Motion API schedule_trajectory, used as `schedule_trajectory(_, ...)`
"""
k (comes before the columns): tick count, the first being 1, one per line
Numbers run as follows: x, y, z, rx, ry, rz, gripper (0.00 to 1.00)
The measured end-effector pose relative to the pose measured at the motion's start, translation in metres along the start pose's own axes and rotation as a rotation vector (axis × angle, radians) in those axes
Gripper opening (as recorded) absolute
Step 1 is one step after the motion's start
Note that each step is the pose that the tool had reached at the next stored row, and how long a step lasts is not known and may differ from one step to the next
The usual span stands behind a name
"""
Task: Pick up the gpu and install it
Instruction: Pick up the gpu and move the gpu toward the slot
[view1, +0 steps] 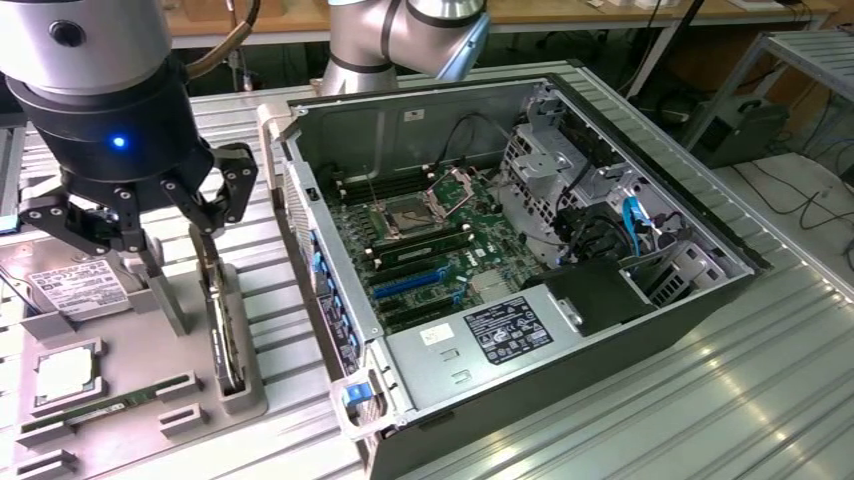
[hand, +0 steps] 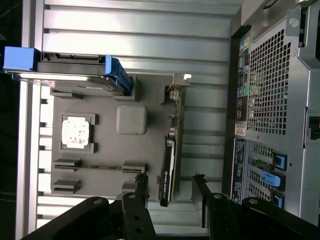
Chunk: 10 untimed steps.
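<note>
- The gripper (view1: 194, 300) (hand: 170, 178) hung over the grey fixture tray (view1: 147, 370) (hand: 105, 150), at the tray edge nearest the computer case (view1: 427, 130) (hand: 280, 100).
- The jaws stood partly open. The wrist view showed one finger (hand: 142, 185) on each side of the gpu, with a clear gap at either face. No contact was seen and nothing was held.
- The gpu (view1: 227, 330) (hand: 169, 165) stood on its long edge in a slot along that same tray edge. Its silver end bracket sat at the end away from the fingers, and its black fan section lay between them.
- On the tray's far side from the case, a silver hard drive (view1: 74, 290) (hand: 70, 75) with a white label lay near one corner.
- A processor chip (view1: 60, 375) (hand: 76, 132) lay in a square pocket along the same tray side.
- A thin green RAM stick (view1: 94, 408) lay in holders near the tray's front edge.
- The tray and case sat side by side on a ribbed metal table (view1: 694, 400) (hand: 135, 30).
- The case lay on its side with the panel off, exposing the motherboard (view1: 427, 250). Its blue expansion slots (view1: 400, 285) were unoccupied.
</note>
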<state>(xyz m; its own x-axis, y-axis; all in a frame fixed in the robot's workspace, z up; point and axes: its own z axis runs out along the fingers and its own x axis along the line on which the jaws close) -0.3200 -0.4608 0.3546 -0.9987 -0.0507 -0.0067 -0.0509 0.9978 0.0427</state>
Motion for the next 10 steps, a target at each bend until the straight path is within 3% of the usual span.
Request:
schedule_trajectory(4,0.000,-0.0002,0.0059,0.0013,0.0034,0.000,0.48)
schedule_trajectory(6,-0.001,-0.0004,0.0080,0.0019,0.0134,0.000,0.48)
schedule_trajectory(7,-0.002,-0.0004,0.0087,0.0020,0.0151,0.001,0.48)
schedule_trajectory(10,-0.005,-0.0008,0.0122,0.0019,0.0155,0.001,0.48)
